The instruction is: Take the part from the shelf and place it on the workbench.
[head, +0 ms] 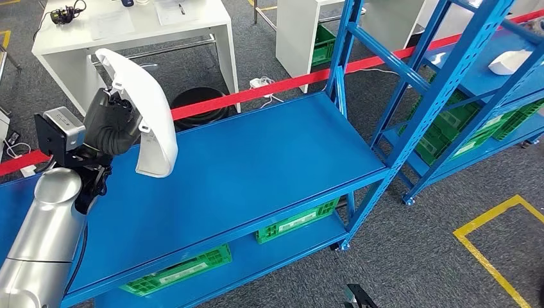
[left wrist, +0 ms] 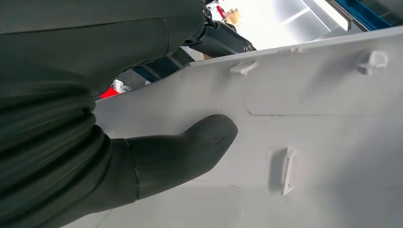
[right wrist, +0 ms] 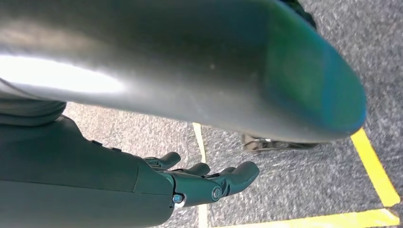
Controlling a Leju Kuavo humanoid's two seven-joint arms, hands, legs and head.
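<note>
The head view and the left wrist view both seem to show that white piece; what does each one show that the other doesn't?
Head view alone: the blue shelf, green crates beneath it, a red tape, a white table and the part's whole curved shape. Left wrist view alone: a close view of the part's inner face, with the thumb pressed against it. Both share the white part held by the left robot hand.

— How many white parts do you count?
— Two: one held part (head: 149,109), another part (head: 510,62) on the far shelf.
— Green crates?
— At least five.
— White tables?
— Two.
</note>
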